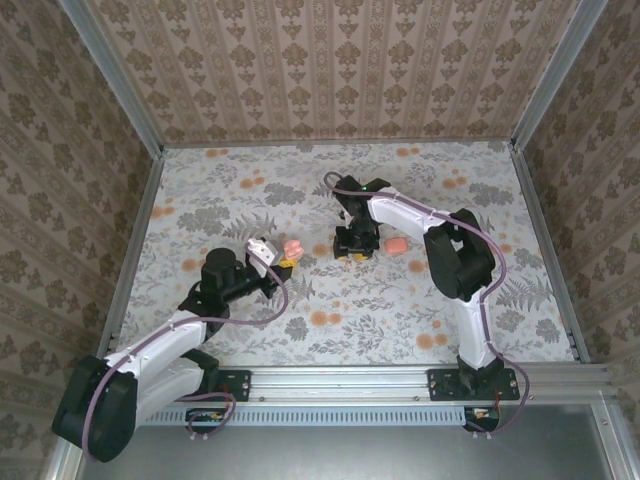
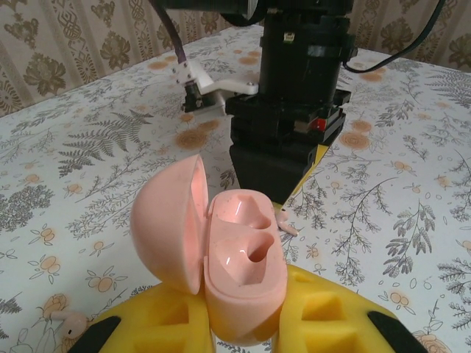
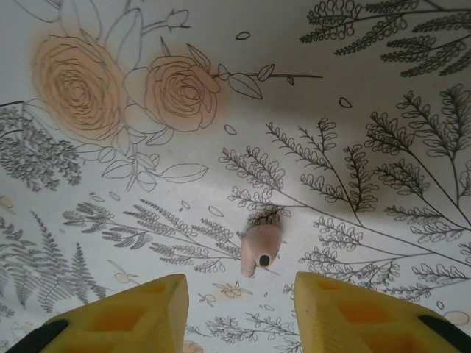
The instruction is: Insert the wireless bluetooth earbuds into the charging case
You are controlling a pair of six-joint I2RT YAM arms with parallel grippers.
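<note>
The pink charging case stands upright between my left gripper's yellow fingers, which are shut on its lower body. Its lid hangs open to the left and both sockets are empty. In the top view the case sits left of centre. One salmon-pink earbud lies on the floral table, just beyond and between the open tips of my right gripper, not touched. That earbud also lies under the right gripper's black body. A second earbud lies on the table, low at the left.
The two grippers are close together near the table's middle. A salmon-coloured patch lies right of the right gripper; I cannot tell what it is. Metal rails and patterned walls close in the table.
</note>
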